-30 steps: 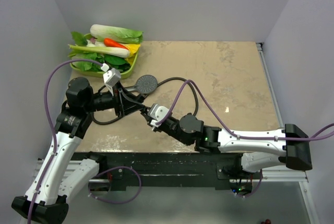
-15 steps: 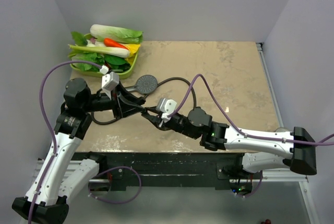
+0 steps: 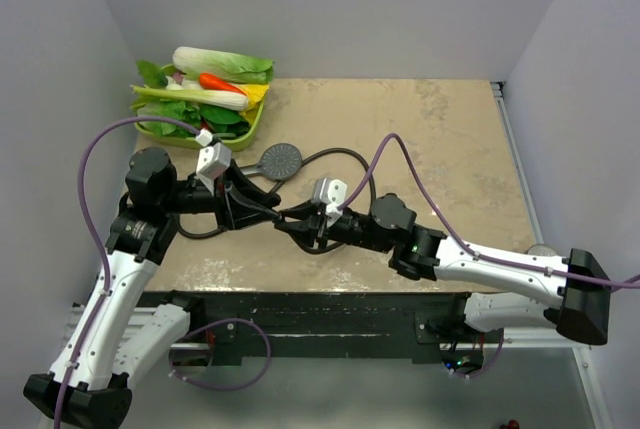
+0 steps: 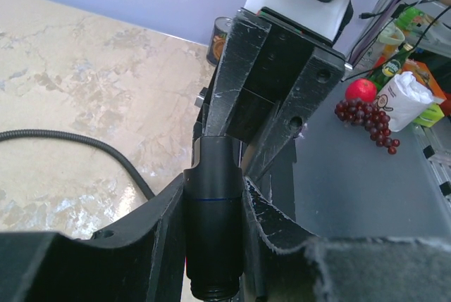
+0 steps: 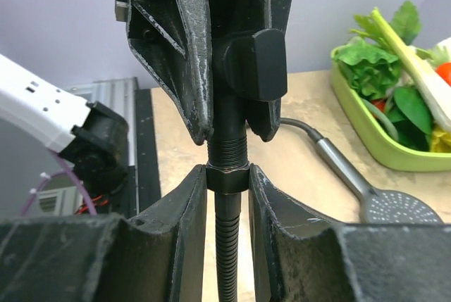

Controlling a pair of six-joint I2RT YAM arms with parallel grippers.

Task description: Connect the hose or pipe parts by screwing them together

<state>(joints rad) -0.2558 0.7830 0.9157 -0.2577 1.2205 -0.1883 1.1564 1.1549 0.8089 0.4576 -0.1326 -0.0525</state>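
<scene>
Right wrist (image 3: 345,224) has turned; its narrow-set jaws pinch the hose nut (image 5: 227,177).

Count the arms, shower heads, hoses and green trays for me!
Arms: 2 (left arm, right arm)
Shower heads: 1
Hoses: 1
Green trays: 1
Total: 5

There are two arms, the left arm (image 3: 150,184) and the right arm (image 3: 500,267), and two grippers, the left gripper (image 4: 215,186) and the right gripper (image 5: 227,175). Also there: one table (image 3: 430,139), one shower head (image 3: 283,160), one hose (image 3: 340,153), one fitting (image 4: 213,224), one tray (image 3: 252,131) of vegetables (image 3: 215,69), two purple cables (image 3: 388,139).
</scene>
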